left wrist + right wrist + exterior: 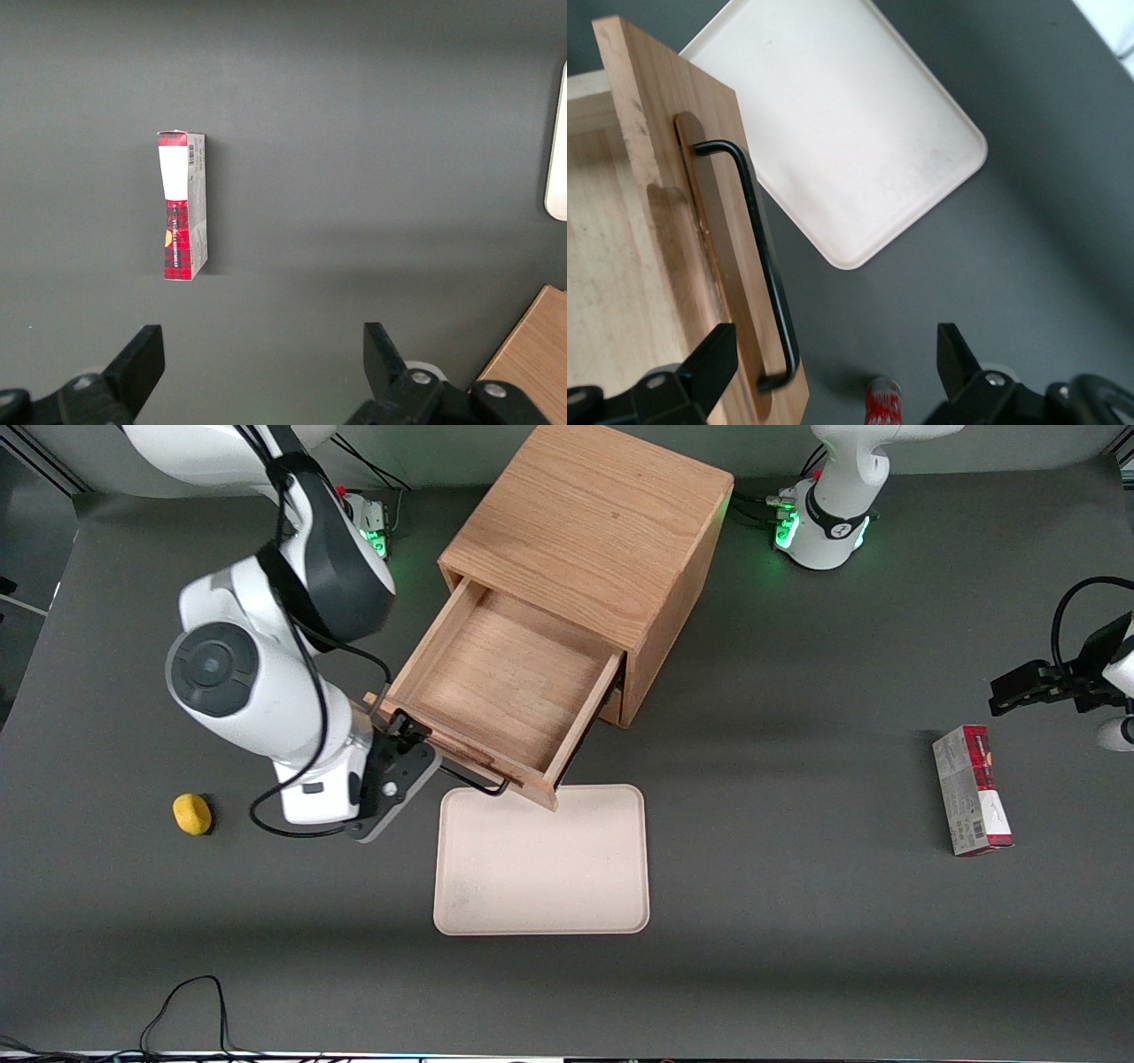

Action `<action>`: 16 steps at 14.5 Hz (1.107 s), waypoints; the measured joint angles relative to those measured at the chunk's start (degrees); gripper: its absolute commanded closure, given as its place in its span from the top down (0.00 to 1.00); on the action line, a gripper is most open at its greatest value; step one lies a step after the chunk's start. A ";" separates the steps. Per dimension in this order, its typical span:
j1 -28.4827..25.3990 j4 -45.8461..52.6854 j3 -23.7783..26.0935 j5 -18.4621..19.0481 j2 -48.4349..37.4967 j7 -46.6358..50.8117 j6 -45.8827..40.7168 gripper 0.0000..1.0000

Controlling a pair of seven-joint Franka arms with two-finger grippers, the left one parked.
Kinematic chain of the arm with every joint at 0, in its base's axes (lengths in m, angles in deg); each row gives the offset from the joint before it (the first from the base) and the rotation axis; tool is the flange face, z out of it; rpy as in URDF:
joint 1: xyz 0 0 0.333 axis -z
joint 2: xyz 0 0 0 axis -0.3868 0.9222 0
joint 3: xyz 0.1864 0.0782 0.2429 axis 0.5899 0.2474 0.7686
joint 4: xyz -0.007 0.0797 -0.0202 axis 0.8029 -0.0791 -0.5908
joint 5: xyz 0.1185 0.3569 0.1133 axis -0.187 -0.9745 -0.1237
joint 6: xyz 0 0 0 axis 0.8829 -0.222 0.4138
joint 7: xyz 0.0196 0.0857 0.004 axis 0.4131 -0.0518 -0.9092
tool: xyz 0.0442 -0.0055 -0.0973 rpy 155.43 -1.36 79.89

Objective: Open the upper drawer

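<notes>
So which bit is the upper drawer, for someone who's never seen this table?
Find the oak cabinet, the big wooden cube in the middle of the table. The upper drawer is the shallow, empty wooden tray pulled out of its top, reaching over the edge of the cream tray. A thin black wire handle on its front marks it, with the open gripper right beside it.

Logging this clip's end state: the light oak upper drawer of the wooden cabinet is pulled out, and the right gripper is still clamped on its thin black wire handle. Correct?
Not quite. The light oak upper drawer is pulled out, but the right gripper is open beside the thin black wire handle, not clamped on it. The right wrist view shows the handle clear of both fingers.
</notes>
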 measured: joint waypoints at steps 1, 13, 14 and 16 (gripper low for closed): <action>0.12 1.16 -0.81 0.00 -0.39 1.42 -1.33 1.00; 1.81 1.12 -17.04 0.02 -9.26 20.75 -9.34 1.00; 3.49 -0.10 -16.43 0.01 -10.16 21.77 -8.66 1.00; 10.04 -4.20 -11.49 0.01 -13.20 22.15 -6.71 1.00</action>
